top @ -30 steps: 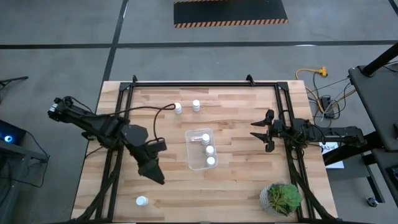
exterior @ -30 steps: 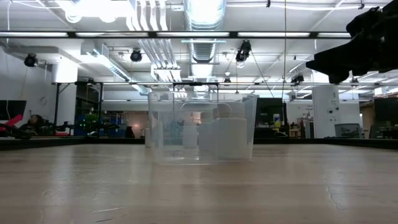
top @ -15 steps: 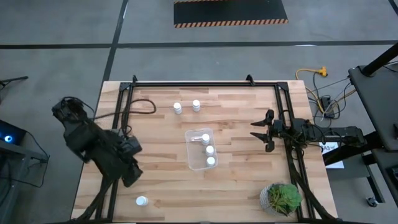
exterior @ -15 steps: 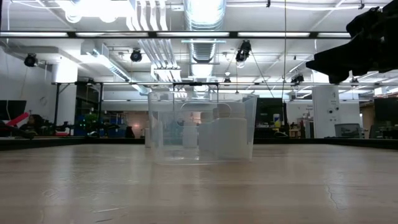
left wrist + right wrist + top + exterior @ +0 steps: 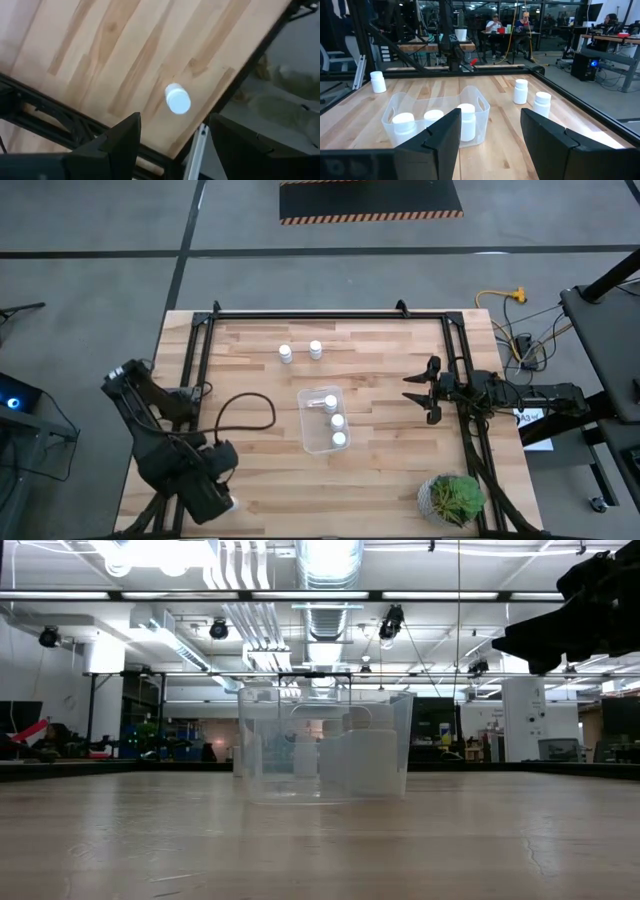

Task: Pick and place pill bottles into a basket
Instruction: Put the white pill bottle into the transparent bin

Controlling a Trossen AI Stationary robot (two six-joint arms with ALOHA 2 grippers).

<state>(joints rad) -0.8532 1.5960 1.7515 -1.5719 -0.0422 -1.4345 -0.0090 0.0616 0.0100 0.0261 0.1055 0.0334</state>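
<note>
One white pill bottle [image 5: 177, 100] stands upright on the wooden table near its near left corner. My left gripper [image 5: 175, 145] hangs above it, pointing down, open, with nothing between its fingers. In the high view the left hand [image 5: 207, 494] covers most of this bottle. The clear basket [image 5: 320, 420] sits at the table's middle with three bottles upright inside [image 5: 338, 422]. Two more bottles [image 5: 285, 353] [image 5: 316, 349] stand near the far edge. My right gripper [image 5: 421, 391] waits open at the table's right side, level, pointing at the basket [image 5: 435, 120].
A black metal frame [image 5: 200, 330] runs along the table's left, far and right sides. A green potted plant [image 5: 452, 498] stands at the near right corner. Bare wood lies between the basket and the near edge.
My left arm has swung away from the basket's left side toward the table's near left corner. Its gripper has tipped from slanting to pointing straight down and now stands over the lone bottle there. No bottle has moved.
</note>
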